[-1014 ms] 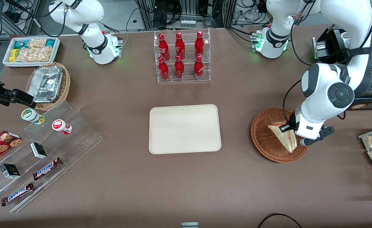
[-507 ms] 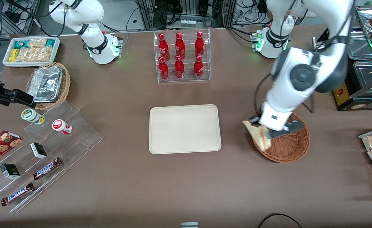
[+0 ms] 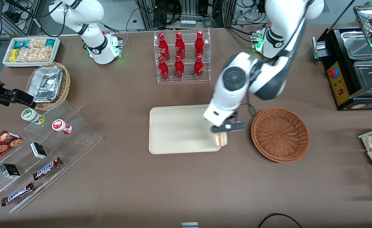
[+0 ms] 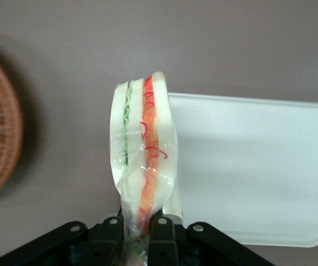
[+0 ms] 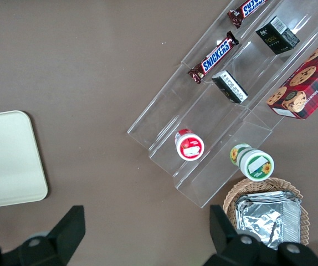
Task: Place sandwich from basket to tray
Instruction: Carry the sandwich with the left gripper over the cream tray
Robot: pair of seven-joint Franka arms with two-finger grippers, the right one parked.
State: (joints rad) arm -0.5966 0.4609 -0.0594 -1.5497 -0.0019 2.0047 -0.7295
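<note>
Gripper [image 3: 223, 132] clamped on sandwich [image 4: 142, 166] — hanging between fingers, above tray [image 3: 176, 126] edge

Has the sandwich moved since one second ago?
Yes. The sandwich, held in the claw, left the basket and now hangs over the tray edge.

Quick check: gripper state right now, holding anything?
Gripper: shut on the sandwich, held above the tray's edge nearest the basket.

The front view looks down on the whole surface [image 3: 125, 190]; both close wrist views share its tray [image 3: 173, 129].
</note>
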